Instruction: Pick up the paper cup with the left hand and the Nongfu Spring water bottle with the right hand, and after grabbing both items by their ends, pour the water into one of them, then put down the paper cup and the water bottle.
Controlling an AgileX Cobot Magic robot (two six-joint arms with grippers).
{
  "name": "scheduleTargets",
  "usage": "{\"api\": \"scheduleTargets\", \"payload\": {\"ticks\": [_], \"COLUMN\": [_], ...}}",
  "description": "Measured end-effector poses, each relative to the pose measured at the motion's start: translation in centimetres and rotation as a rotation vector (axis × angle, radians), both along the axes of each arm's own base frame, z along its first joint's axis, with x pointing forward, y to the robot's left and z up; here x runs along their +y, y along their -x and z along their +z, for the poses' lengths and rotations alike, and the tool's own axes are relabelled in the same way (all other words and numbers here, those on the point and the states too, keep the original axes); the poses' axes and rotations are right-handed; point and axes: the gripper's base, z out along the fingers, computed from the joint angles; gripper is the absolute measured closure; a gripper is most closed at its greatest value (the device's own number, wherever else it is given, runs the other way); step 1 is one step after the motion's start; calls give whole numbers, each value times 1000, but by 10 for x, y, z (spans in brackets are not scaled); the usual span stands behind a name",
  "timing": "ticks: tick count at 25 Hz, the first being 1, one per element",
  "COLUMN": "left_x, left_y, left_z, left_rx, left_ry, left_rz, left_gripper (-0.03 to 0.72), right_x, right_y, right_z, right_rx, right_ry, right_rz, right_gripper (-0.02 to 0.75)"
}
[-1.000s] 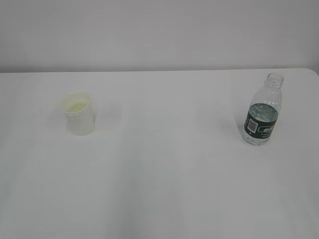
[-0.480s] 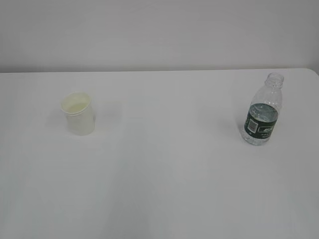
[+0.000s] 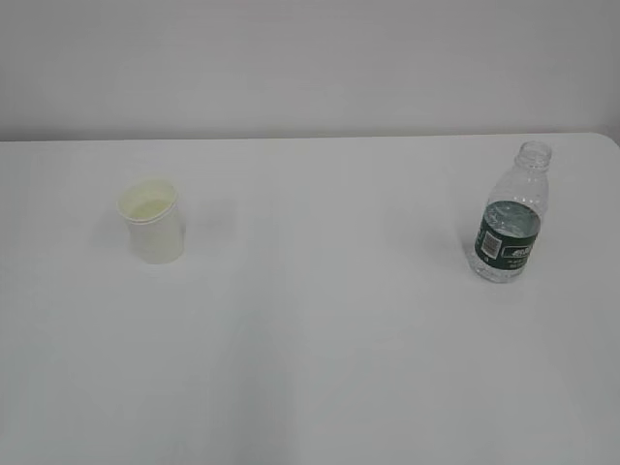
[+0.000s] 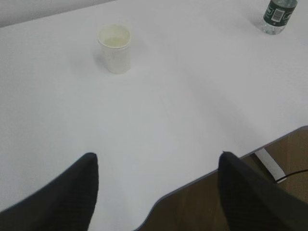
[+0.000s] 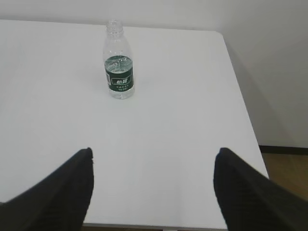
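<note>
- Nearest, the left hand (image 4: 156, 180) and the right hand (image 5: 153, 173) hang with jaws released, holding nothing, well apart from their targets.
- The paper cup (image 4: 115, 48) stands upright at 11 o'clock of the left view; approach it level, then grip its wall gently.
- The Nongfu Spring water bottle (image 5: 118, 67) stands at 11 o'clock of the right view; I would grasp below its label.

Both claws: black, matte, blunt rounded fingers (image 4: 72, 192).
</note>
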Motion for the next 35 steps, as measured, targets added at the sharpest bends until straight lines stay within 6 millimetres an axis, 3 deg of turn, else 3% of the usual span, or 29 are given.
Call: {"api": "scheduleTargets", "payload": {"ticks": [10,19,35], "left_x": [8,16,15], "left_y": [11,18,14], "left_z": [-24,-30,-44], "left_rx": [-6,-6,52], "left_ry": [17,9,9], "left_rz": [46,101,128], "left_gripper": [154,155,172], "right_x": [0,1,3], "right_y": [-13,-27,-38], "right_z": [-21,-43,-50], "right_rx": [88,155,115], "right_ry": [-12,-9,-14], "right_rz": [-24,-26,-21], "right_gripper": [148,148,148]}}
